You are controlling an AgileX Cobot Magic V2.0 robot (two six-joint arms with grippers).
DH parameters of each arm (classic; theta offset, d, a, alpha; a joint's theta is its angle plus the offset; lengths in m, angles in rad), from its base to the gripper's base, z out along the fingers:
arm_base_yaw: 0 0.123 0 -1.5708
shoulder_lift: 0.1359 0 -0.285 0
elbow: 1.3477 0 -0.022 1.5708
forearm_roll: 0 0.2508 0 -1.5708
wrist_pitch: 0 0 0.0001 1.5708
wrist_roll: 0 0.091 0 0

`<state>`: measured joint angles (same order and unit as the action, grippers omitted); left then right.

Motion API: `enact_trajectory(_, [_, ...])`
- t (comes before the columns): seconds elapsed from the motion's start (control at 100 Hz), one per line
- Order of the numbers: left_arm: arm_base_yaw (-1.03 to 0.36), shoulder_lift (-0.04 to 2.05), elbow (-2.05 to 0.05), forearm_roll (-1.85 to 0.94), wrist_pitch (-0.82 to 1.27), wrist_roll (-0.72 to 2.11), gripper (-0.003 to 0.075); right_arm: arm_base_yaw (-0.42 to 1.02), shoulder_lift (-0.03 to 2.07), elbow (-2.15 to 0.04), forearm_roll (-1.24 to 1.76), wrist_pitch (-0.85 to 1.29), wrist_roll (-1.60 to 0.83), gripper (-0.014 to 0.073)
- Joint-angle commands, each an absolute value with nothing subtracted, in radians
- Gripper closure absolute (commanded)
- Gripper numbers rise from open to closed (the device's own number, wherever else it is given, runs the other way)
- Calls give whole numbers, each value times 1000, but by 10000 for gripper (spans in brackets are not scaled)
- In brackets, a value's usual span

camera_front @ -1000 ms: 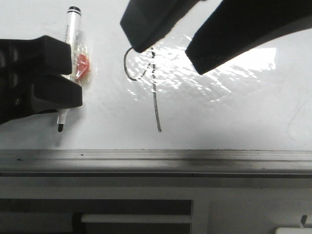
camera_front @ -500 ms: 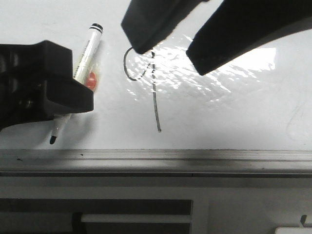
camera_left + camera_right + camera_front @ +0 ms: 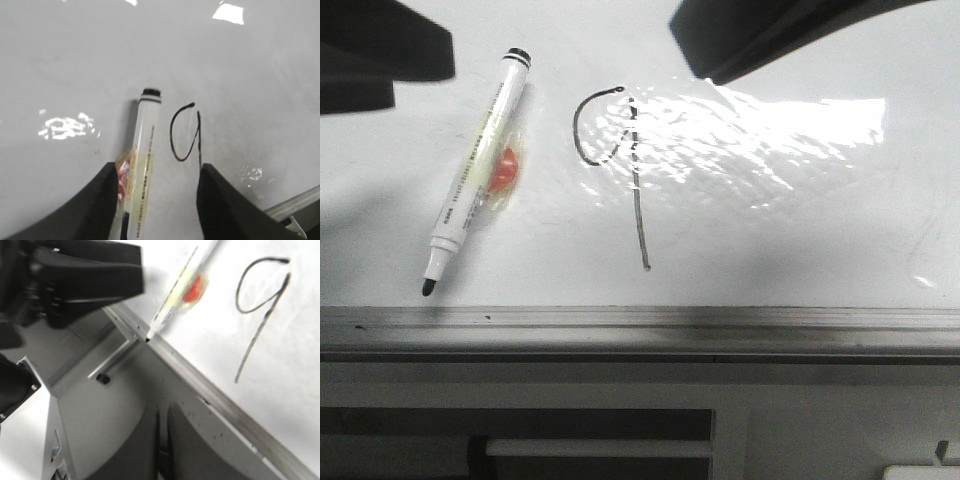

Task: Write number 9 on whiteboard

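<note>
The grey rail (image 3: pixel 640 325) is seen nearest, along the whiteboard (image 3: pixel 800 230) edge. Just beyond it a marker (image 3: pixel 475 175) is laid flat on the board, uncapped tip twd the rail, w/ a small orange-red thing (image 3: pixel 503 172) tucked under its barrel. The number 9 (image 3: pixel 620 170) is drawn to the right of the marker, close but apart. Left gripper (image 3: pixel 160 200) is held above the marker w/ jaws spread, nothing pinched. Right gripper (image 3: pixel 162 440) is seen w/ jaws pressed together, empty.
</note>
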<state>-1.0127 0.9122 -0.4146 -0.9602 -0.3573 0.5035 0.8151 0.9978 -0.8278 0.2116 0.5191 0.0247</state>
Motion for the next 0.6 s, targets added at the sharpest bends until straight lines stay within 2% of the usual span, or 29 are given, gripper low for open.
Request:
enact_trajectory(0.0, [-1012, 833, -436, -946, -381, 592, 501, 817, 939, -807, 176, 387, 17, 655])
enact_trajectory(0.13, [-1012, 716, -401, -944, -371, 665, 743, 817, 844, -701, 110, 225, 9, 655])
enact_trajectory(0.36, [-1012, 507, -278, -942, -349, 697, 741, 817, 615, -448, -78, -66, 9, 655])
enact_trajectory(0.59, [-1012, 350, -179, -942, -242, 697, 741, 817, 400, -269, -93, -68, 9, 655])
